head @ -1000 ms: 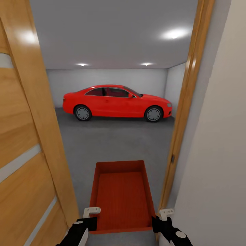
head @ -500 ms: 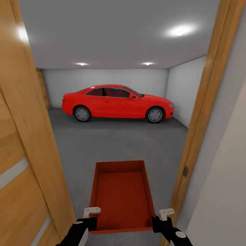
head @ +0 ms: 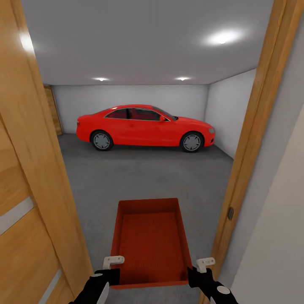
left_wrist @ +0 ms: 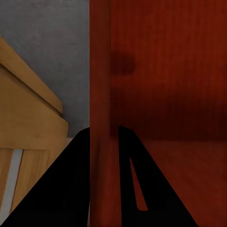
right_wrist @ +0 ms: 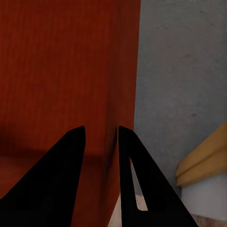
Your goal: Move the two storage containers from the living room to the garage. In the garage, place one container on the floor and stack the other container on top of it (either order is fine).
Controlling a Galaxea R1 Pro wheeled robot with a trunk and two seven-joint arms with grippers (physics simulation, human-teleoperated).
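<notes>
You are gripping with the left gripper (head: 110,270), its dark fingers (left_wrist: 71,189) pinched over the left side wall of an orange-red, open-top rectangular plastic storage container (head: 150,242), one finger inside the wall and one outside. The right gripper (head: 198,272) is doing the same on the opposite wall, its fingers (right_wrist: 130,165) straddling the thin rim. Both grips sit at the container's near end, so it is hanging level between them and reaching forward from your hands; holding both sides probably keeps the wide bin from tipping while the base is rolling.

Both black forearms are lying low and nearly parallel, wrists turned inward toward the bin and white finger brackets pointing up.

Just outside the left gripper an open light-wood door (head: 29,202) with pale inlaid strips is standing. Just outside the right gripper are a wooden door frame (head: 249,156) and a plain white wall (head: 274,228). You are carrying the container through a doorway.

Under and ahead of the bin, the dark grey speckled concrete floor (head: 139,177) of the garage is stretching away. Well ahead, a red coupe car (head: 145,126) is standing side-on before the white back wall. Only this one container is visible, and it is not yet set down.
</notes>
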